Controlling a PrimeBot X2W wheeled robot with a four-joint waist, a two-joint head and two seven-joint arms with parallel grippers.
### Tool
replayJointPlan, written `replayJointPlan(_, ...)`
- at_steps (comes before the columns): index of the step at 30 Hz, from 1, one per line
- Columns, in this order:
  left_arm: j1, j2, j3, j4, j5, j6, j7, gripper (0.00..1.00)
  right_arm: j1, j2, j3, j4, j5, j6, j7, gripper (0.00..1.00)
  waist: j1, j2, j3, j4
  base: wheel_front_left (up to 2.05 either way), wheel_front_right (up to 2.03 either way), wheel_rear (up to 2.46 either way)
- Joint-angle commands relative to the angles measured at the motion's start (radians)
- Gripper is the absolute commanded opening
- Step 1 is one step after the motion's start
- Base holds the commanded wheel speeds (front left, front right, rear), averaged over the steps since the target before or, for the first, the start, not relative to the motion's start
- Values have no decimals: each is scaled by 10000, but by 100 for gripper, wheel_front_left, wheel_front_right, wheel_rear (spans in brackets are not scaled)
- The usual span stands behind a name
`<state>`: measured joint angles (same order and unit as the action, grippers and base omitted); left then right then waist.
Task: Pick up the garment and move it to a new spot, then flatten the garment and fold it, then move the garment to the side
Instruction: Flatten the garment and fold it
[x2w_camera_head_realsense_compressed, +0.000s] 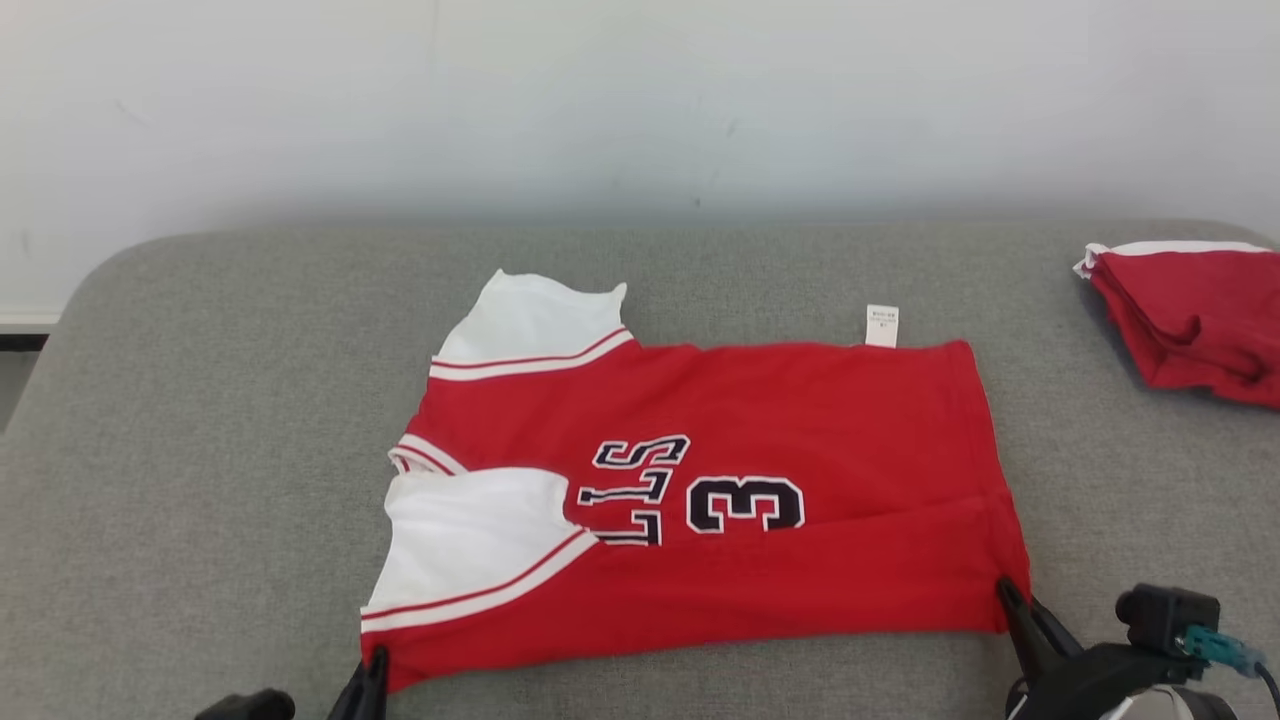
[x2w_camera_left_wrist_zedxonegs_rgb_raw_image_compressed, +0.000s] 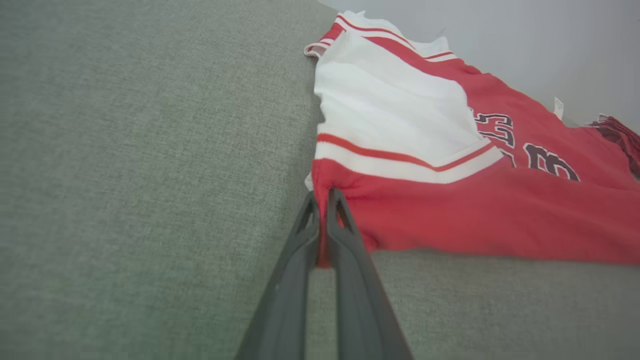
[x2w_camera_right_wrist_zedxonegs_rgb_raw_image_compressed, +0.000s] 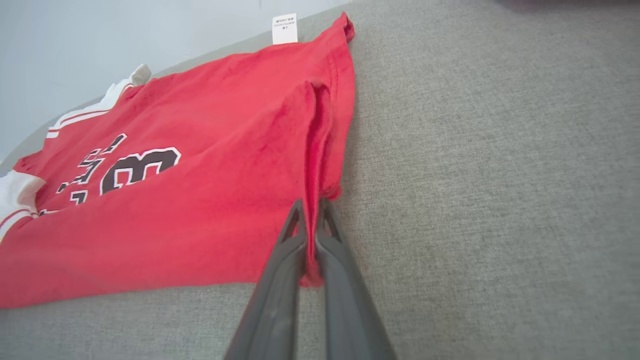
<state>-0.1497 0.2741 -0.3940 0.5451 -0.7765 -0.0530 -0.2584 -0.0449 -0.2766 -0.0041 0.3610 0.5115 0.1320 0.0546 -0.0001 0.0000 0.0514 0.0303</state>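
The garment (x2w_camera_head_realsense_compressed: 760, 420) is a red jersey with white sleeves and a dark "3", on the grey cushioned surface (x2w_camera_head_realsense_compressed: 200, 420) with its near corners held up. My left gripper (x2w_camera_head_realsense_compressed: 375, 658) is shut on its near left corner, below the white sleeve; the left wrist view shows red cloth (x2w_camera_left_wrist_zedxonegs_rgb_raw_image_compressed: 450, 215) pinched between the dark fingers (x2w_camera_left_wrist_zedxonegs_rgb_raw_image_compressed: 322, 197). At the near right corner my right gripper (x2w_camera_head_realsense_compressed: 1003, 588) is shut on the hem. In the right wrist view a raised fold of the garment (x2w_camera_right_wrist_zedxonegs_rgb_raw_image_compressed: 200, 150) runs into that gripper (x2w_camera_right_wrist_zedxonegs_rgb_raw_image_compressed: 310, 207).
A second red and white cloth (x2w_camera_head_realsense_compressed: 1190, 320) lies bunched at the far right edge of the surface. A white wall (x2w_camera_head_realsense_compressed: 640, 100) stands behind. A white label (x2w_camera_head_realsense_compressed: 882, 326) sticks out from the garment's far edge.
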Motion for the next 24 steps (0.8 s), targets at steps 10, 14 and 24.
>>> replayJointPlan(10,1451,293,23,-1402,-88,450,153,0,1709,280,-824,-1600,-122,-25,678,0,1,0,-263,61,0,0,0)
replayJointPlan(14,1626,302,-17,-1620,-54,584,194,28,1994,434,-1090,-1972,-289,-25,877,38,1,0,-340,58,0,0,0)
replayJointPlan(24,1551,358,668,-2658,794,981,-67,100,1621,695,-1126,-2957,-757,-25,-282,100,1,0,-690,32,0,0,0)
